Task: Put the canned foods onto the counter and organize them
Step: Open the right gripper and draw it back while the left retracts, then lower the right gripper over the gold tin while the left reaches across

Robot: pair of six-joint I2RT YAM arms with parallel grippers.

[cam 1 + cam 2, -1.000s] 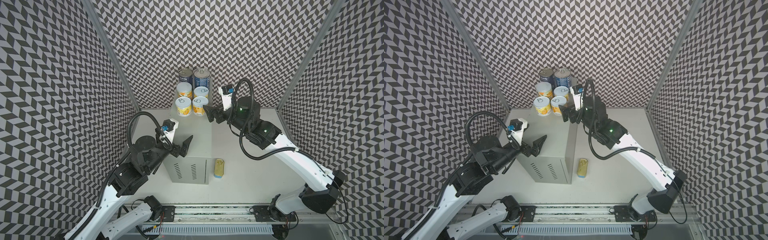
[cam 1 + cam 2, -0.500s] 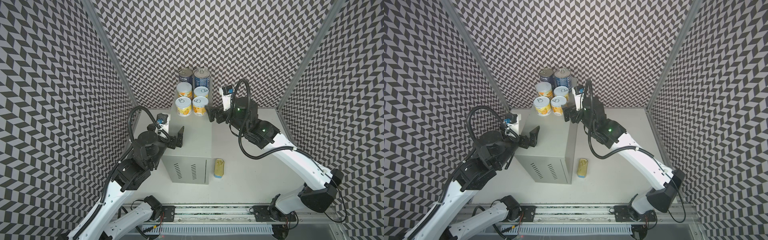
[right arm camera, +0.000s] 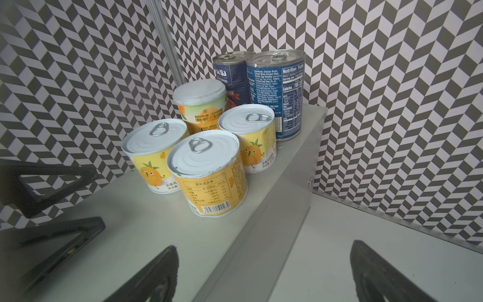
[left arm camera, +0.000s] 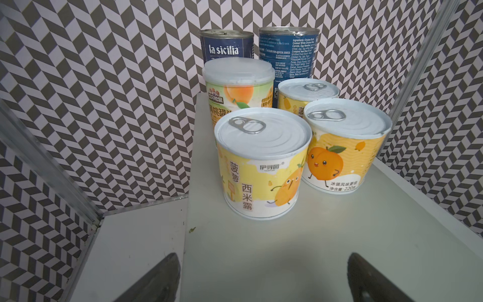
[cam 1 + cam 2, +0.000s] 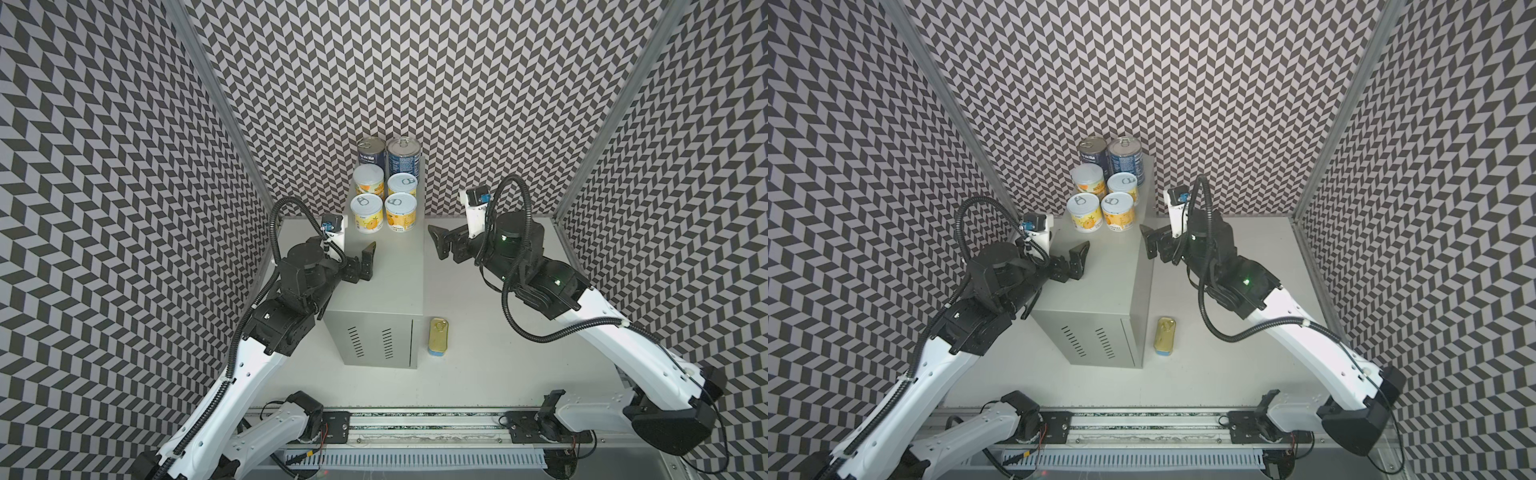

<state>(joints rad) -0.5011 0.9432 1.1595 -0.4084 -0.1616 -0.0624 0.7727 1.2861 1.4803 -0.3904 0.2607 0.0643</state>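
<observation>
Six up top: two tall dark-blue-labelled cans with silver lids (image 5: 404,160) and four short yellow fruit cans with white lids (image 5: 401,212), grouped at the far end of the light-grey metal cabinet (image 5: 395,286). The gold-topped rectangular tin (image 5: 438,336) lies on the white tabletop (image 5: 498,357) just beside it. Left gripper (image 5: 368,259) and right gripper (image 5: 438,243) hover, jaws wide apart, empty
</observation>
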